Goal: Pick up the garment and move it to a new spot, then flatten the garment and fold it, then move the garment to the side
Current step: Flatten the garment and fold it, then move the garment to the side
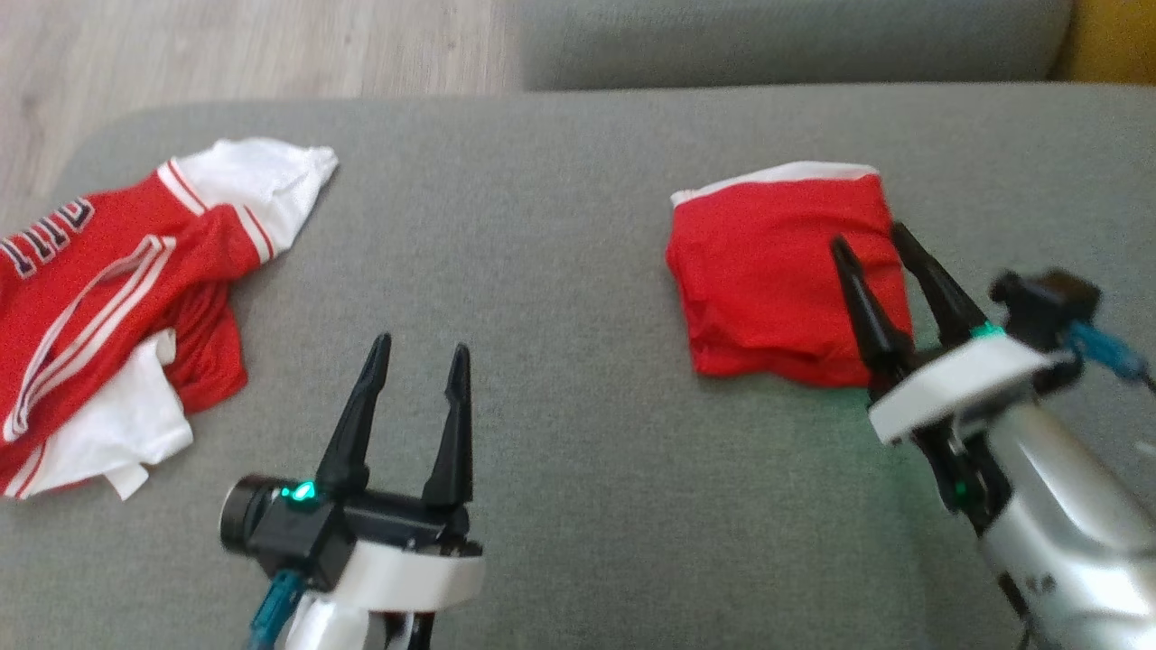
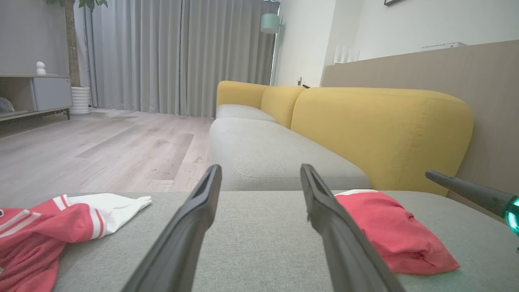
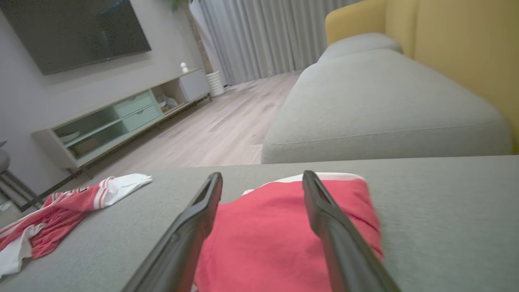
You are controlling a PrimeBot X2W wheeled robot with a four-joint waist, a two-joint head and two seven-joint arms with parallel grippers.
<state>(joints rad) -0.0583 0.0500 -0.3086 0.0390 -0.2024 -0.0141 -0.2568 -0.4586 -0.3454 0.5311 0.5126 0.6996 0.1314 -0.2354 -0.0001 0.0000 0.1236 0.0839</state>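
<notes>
The garment (image 1: 108, 298), a red jersey with dark lettering, striped trim and white sleeve parts, lies crumpled at the left end of the grey couch seat (image 1: 560, 226). It also shows in the left wrist view (image 2: 36, 235) and the right wrist view (image 3: 61, 202). My left gripper (image 1: 422, 341) stands open over bare cushion to the right of the garment, holding nothing (image 2: 260, 168). My right gripper (image 1: 869, 233) is open just above the near right part of a smaller folded plain red piece (image 1: 768, 271), fingers apart over its cloth (image 3: 262, 175).
The plain red piece (image 2: 393, 231) has a white edge band on its far side. A second grey cushion (image 1: 786, 36) lies beyond the seat, with a yellow backrest (image 2: 377, 125) to the right. Wooden floor (image 1: 226, 45) lies past the couch's far left edge.
</notes>
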